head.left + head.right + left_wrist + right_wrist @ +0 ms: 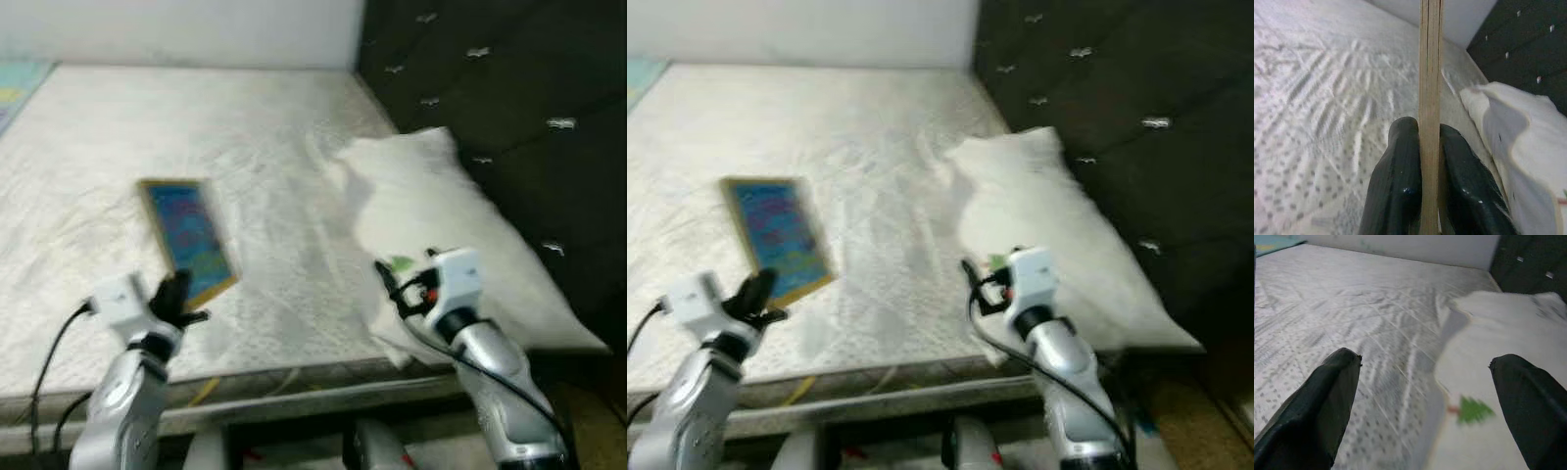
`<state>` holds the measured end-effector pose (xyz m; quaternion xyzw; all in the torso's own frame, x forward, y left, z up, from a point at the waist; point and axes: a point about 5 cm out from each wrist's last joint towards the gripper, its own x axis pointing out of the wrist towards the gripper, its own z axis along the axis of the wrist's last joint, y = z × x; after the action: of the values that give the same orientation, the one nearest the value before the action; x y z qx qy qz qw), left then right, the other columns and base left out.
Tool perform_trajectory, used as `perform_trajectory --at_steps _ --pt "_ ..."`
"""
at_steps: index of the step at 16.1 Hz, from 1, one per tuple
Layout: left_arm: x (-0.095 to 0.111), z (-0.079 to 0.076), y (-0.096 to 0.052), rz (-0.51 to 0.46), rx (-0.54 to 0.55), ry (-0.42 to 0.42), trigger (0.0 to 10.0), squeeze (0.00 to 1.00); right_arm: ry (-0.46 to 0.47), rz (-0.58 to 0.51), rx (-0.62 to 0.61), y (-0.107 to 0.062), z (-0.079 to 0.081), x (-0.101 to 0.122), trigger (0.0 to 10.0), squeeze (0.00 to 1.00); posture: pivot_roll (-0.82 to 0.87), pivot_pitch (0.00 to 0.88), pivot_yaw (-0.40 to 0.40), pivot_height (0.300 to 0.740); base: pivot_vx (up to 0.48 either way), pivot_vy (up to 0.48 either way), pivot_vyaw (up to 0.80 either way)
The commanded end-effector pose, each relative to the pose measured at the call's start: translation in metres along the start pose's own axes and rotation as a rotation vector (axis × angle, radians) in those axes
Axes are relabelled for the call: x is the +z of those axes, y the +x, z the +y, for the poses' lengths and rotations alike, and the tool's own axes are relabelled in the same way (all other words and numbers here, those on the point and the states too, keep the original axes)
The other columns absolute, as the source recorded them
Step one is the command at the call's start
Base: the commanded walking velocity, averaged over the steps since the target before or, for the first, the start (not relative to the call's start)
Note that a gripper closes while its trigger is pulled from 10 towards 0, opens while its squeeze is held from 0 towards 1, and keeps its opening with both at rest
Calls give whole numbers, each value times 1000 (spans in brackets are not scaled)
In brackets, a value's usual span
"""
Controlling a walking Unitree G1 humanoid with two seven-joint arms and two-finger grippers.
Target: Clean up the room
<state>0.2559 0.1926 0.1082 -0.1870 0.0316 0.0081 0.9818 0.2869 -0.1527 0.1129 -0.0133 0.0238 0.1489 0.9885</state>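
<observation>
Left gripper (182, 297) clenches the book's (188, 238) 6 o'clock edge, apparently thin, stiff, light; right gripper (1425, 396) gapes near the pillow (441, 215).

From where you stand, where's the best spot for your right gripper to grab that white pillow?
Probably its near corner by the mattress edge. The pillow lies flat there, and the open right gripper already hangs over it, so come straight down and pinch the thin edge.
</observation>
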Motion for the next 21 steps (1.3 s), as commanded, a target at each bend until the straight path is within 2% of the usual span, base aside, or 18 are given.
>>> perform_trajectory --at_steps 1,5,9,11,12,15,16,17,18,19,21 --pt "12 7 -1 -48 22 22 10000 0 12 -22 21 3 5 5 10000 0 -85 42 -79 609 0 0 0" --pt "9 7 2 -36 37 34 10000 0 27 -13 34 2 7 3 10000 0 -82 34 -79 609 0 0 0" --pt "9 11 3 -31 60 48 10000 0 34 -7 39 -1 8 2 10000 0 -82 39 -79 562 0 0 0" --pt "10 9 5 -39 30 -51 10000 0 26 -2 41 -1 8 1 10000 0 -87 41 -82 562 0 0 0" --pt "10 8 8 -33 32 -53 10000 0 31 -2 35 -1 6 2 10000 0 -89 42 -82 562 0 0 0" --pt "4 -1 23 47 -22 -174 10000 0 13 -2 18 -7 2 3 10000 0 -122 53 -83 562 0 0 0" --pt "0 -5 32 103 -30 -225 10000 0 1 1 3 -12 -3 4 10000 0 -142 62 -83 562 0 0 0" --pt "-4 -6 35 138 -28 -236 10000 0 -5 3 -4 -14 -5 5 10000 0 -146 63 -82 562 0 0 0" --pt "-4 -8 38 151 -57 -296 10000 0 -9 3 -11 -17 -7 6 10000 0 -161 69 -82 562 0 0 0" --pt "-9 -10 45 208 -94 -335 10000 0 -24 6 -28 -22 -12 8 10000 0 -187 81 -84 562 0 0 0" --pt "-16 -7 54 266 -107 -327 10000 0 -47 14 -47 -30 -18 11 10000 0 -217 93 -86 562 0 0 0"
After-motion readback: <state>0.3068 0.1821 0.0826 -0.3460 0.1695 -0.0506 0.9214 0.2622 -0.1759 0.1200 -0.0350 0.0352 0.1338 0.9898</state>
